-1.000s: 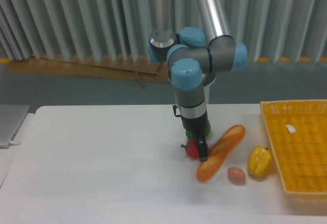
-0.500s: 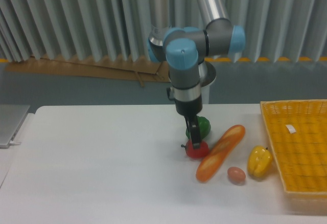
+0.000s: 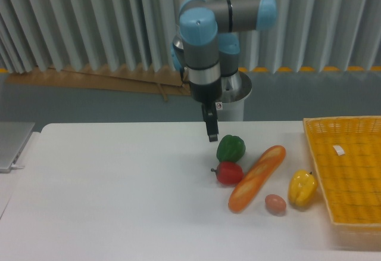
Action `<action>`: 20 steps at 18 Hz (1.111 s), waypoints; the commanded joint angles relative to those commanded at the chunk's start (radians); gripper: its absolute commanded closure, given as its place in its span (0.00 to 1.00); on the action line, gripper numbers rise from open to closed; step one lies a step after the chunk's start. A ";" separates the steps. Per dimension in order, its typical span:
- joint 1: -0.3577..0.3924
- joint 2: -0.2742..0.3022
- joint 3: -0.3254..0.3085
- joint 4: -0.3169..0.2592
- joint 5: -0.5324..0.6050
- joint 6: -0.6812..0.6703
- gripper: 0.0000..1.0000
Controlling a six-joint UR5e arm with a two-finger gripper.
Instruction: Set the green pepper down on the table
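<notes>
White tabletop (image 3: 119, 189) carries the green pepper (image 3: 230, 148); the gripper (image 3: 211, 131) hovers above-left, jaw state indeterminate. Retract vertically, avoiding contact.

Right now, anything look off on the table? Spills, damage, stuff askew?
Nothing stands out. The green pepper sits on the table just behind the red pepper, beside the baguette. Egg and yellow pepper look intact; the basket sits level. The gripper hangs clear above.
</notes>
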 joint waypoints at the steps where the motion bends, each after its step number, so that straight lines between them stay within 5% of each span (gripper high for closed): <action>1: 0.000 0.005 0.002 -0.015 0.003 0.000 0.00; 5: 0.002 0.018 0.008 -0.093 0.008 0.005 0.00; 20: 0.006 0.031 0.026 -0.121 0.009 0.014 0.00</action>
